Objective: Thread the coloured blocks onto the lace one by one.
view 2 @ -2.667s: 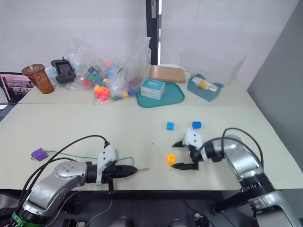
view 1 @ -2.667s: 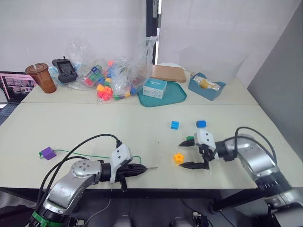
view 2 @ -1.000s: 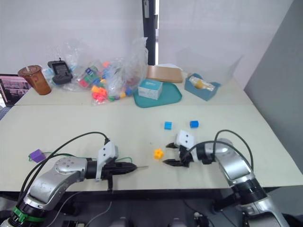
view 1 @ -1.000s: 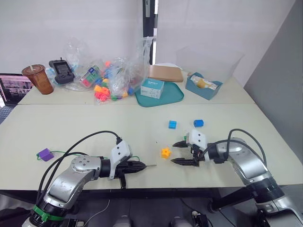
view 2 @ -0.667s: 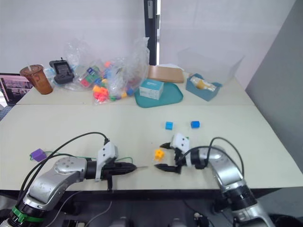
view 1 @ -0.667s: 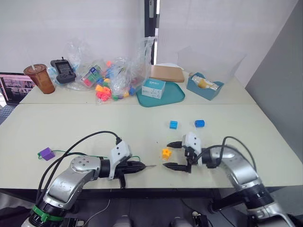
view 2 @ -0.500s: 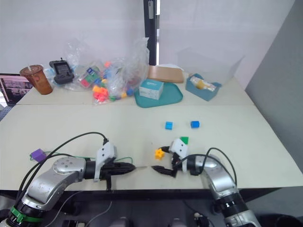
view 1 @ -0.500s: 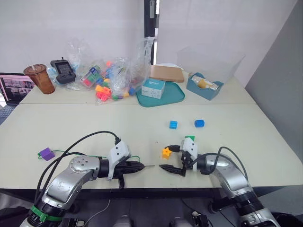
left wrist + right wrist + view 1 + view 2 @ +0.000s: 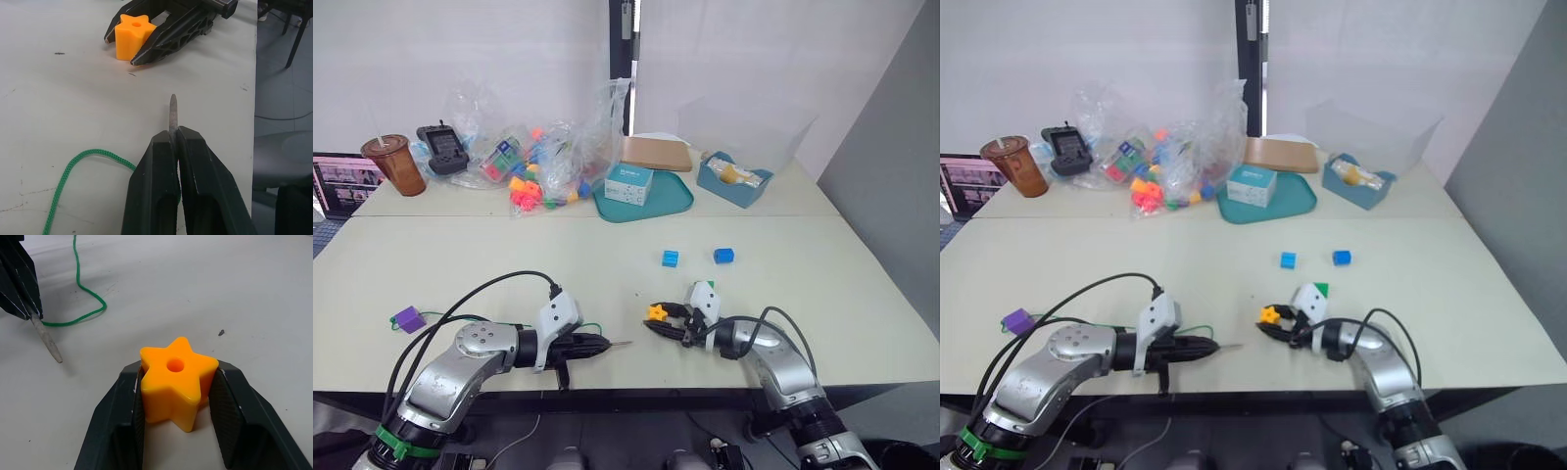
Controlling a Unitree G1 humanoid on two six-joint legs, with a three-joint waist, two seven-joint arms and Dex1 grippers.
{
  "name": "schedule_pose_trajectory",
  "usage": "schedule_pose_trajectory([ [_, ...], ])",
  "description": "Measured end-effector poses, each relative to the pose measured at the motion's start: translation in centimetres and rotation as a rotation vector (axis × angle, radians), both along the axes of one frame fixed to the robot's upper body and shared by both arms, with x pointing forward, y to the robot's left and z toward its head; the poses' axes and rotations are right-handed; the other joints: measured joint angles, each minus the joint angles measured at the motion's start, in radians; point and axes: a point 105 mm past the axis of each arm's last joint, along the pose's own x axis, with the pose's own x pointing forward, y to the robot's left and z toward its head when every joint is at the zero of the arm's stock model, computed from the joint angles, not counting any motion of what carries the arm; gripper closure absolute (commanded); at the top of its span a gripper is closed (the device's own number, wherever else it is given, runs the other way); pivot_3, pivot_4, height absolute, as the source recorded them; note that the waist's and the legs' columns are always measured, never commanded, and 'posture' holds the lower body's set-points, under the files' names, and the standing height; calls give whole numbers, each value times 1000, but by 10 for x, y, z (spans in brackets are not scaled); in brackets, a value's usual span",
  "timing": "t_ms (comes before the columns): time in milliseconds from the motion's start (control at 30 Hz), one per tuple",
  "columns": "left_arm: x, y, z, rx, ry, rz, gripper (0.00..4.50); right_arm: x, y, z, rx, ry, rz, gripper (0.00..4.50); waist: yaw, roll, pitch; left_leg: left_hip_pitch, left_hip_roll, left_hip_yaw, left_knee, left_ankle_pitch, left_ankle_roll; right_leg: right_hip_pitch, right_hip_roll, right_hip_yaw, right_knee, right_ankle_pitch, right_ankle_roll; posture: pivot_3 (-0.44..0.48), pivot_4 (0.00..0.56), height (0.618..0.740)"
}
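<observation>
My right tool [image 9: 178, 396] grips the orange star block [image 9: 177, 380] by its sides on the table [image 9: 509, 264], hole up. Left tool [image 9: 175, 139] pinches the lace's stiff grey tip [image 9: 172, 111]. Block looks light, rigid, probably slippery.

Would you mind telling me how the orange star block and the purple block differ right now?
The orange star block sits between the right gripper's fingers, which close on its sides; the purple block lies untouched near the table's left edge. The purple block has the green lace running from it; the orange one's hole is empty, with the lace's grey tip apart from it. Both rest on the table.
</observation>
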Motion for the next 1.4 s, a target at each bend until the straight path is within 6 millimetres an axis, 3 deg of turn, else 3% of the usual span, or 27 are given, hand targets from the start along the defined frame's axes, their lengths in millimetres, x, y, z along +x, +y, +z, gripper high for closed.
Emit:
schedule_pose_trajectory([
  [100, 0, 0, 0, 0, 1, 0, 4500, -1, 1, 2, -5, 10, -1, 3216, 0, 0, 0, 0, 0, 0, 0, 0, 0, -1, 0, 0, 0, 0, 0, 0, 150, 740],
  [200, 1, 0, 1, 1, -3, -1, 4500, -9, -6, 23, -139, -33, 88, 3216, 2, 2, 1, -3, -1, 1, 0, 0, 0, -3, -1, 1, 0, 0, 0, 0, 150, 740],
  [333, 2, -1, 1, 0, -3, -2, 4500, -22, -25, 72, -481, -120, 277, 3216, 3, 4, 2, -3, 0, 0, 0, 0, 0, -3, 0, 0, 0, 0, 0, 0, 150, 740],
  [400, 3, -2, 1, -4, -3, -3, 4500, -27, -37, 84, -668, -107, 328, 3216, 3, 4, 2, -3, 0, -1, 0, 0, 0, -2, 0, -1, -1, 0, 0, 0, 150, 740],
  [500, 4, -5, -1, -8, 0, -14, 4500, -23, -43, 81, -829, -46, 324, 3216, 1, 3, 2, -3, 0, -1, 0, 0, 0, -3, 0, 0, -1, 0, 0, 0, 150, 740],
  [667, 6, -5, -1, -10, 3, -10, 4500, -23, -42, 43, -1043, 16, 361, 3216, 1, 3, 2, -5, 0, 0, 0, 0, 0, -4, 0, 0, -2, 0, 0, 0, 150, 740],
  [733, 6, -5, -2, -11, 3, -10, 4500, -18, -42, 40, -1088, -2, 345, 3216, 2, 3, 2, -4, 0, -1, 0, 0, 0, -4, 0, 0, -1, 0, 0, 0, 150, 740],
  [800, 6, -5, -2, -12, 5, -8, 4500, -13, -42, 41, -1102, -10, 315, 3216, 1, 3, 2, -4, 0, -1, 0, 0, 0, -3, 0, -1, -1, 0, 0, 0, 150, 740],
  [867, 6, -5, -2, -12, 5, -6, 4500, -8, -40, 40, -1104, -12, 287, 2170, 1, 2, 2, -3, 0, -1, 1, 0, 0, -3, 0, -1, -1, 0, 0, 0, 150, 740],
  [1067, 5, -5, -4, -13, 10, -4, 4500, -3, -39, 44, -1023, 26, 208, 145, 2, 2, 2, -3, 0, -1, 1, 0, 0, -2, 0, 0, 0, 0, -1, 0, 150, 740],
  [1200, 5, -5, -4, -14, 9, -5, 4500, -12, -47, 44, -956, 95, 216, 63, 5, 2, 2, -4, -1, -1, 1, 0, 0, -3, -1, -1, -1, 0, 0, 0, 150, 740],
  [1400, 3, -5, -5, -15, 14, -4, 4500, -25, -50, 74, -653, 19, 249, 63, 9, 1, 2, -4, 0, -1, 0, 0, 0, -3, 0, -1, -2, 0, 0, 0, 150, 740],
])
